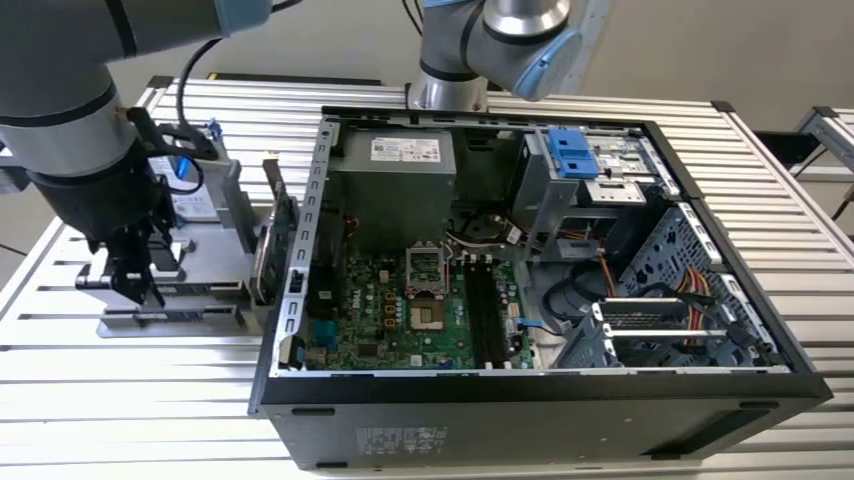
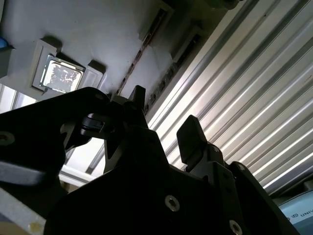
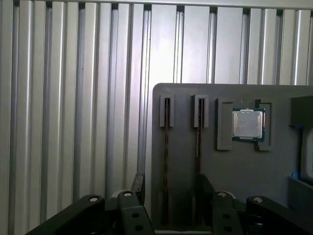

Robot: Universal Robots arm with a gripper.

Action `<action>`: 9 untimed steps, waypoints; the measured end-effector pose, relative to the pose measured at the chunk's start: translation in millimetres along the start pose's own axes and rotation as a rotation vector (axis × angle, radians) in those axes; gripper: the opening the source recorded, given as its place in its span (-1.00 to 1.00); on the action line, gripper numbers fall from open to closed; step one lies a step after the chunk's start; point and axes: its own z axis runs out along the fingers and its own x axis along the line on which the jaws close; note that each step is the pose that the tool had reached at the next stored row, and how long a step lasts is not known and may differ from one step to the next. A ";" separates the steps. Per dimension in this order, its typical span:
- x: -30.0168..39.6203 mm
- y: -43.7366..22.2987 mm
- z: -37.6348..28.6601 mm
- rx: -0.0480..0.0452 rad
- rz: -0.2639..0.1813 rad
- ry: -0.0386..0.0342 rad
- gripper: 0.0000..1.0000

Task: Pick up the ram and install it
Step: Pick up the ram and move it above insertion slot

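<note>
First wrist view: gripper (image 3: pixel 171 179) wide open, nothing held, above ram (image 3: pixel 166 147) slotted near grey holder (image 3: pixel 234 166) edge; pickup, installation not yet done.

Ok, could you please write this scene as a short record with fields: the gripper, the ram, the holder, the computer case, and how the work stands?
gripper: open, holding nothing, above the holder
ram: thin stick on edge in a slot of the holder; a second such stick in the neighbouring slot
holder: gray tray on the slatted table, at the exterior view's left of the case
processor chip: in its own pocket beside the slots
computer case: side open, motherboard visible
work: ram not yet picked up
</note>
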 end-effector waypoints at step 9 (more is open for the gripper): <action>-0.1 -0.2 5.3 0.0164 0.000 0.0007 1.00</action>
